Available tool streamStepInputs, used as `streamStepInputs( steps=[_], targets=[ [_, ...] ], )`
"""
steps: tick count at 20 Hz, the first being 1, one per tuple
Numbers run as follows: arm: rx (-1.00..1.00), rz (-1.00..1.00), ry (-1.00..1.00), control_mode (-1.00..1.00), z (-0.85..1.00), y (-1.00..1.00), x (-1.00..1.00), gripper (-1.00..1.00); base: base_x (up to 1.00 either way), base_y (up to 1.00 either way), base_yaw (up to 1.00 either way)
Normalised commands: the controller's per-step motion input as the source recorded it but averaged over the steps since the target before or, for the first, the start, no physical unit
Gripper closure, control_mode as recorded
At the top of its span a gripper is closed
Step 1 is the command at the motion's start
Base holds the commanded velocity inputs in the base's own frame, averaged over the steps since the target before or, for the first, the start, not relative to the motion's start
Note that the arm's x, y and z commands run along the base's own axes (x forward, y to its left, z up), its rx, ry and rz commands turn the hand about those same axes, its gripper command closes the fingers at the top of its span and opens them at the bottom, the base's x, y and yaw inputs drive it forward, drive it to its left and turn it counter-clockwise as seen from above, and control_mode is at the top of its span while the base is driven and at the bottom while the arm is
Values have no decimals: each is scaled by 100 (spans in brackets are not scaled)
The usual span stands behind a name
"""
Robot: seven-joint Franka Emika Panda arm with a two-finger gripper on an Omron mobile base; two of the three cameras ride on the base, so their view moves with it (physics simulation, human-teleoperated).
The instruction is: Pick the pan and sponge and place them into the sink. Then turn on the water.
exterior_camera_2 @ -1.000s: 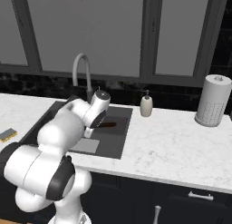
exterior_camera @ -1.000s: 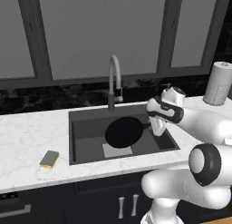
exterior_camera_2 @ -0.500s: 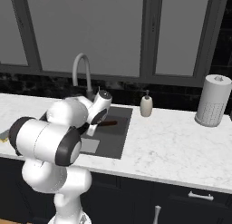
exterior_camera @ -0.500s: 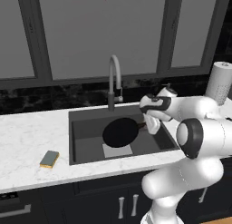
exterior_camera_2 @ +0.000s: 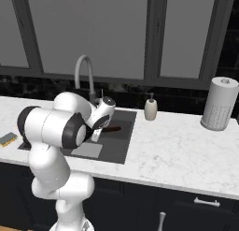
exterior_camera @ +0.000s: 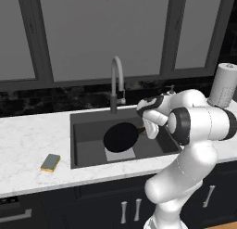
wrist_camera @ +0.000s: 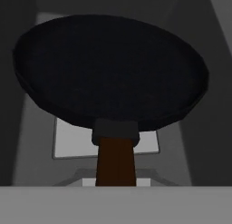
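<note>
Left base view: the pan sits over the middle of the sink, above the lighter square patch on the basin floor, its handle running right toward the robot's hand. The fingers meet the handle partway along and are pressed together on it. The sponge lies flat on the white marble worktop, left of the sink and well apart from the pan. The faucet stands behind the basin. A paper towel roll stands at the far right. Right base view: the arm covers most of the sink; a short length of the reddish-brown handle shows just right of the hand. The sponge sits at the left edge, a soap dispenser beyond the sink's right corner. Hand view: the pan is seen from the handle side, its handle running down to the bottom centre.
</note>
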Motion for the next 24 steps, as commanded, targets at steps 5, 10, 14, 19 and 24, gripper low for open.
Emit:
streamStepInputs(
  steps=[5, 10, 14, 19, 24],
  targets=[
    [-1, 0, 0, -100, -35, 6, 32, 100, 0, 0, 0],
    [0, 0, 0, -100, -36, 8, 33, 100, 0, 0, 0],
    [0, 0, 0, -100, -34, 15, 26, 100, 0, 0, 0],
    [-1, 2, 0, -100, -30, 20, 16, 100, 0, 0, 0],
    [-2, 2, 0, -100, -24, 16, 18, 100, 0, 0, 0]
  ],
)
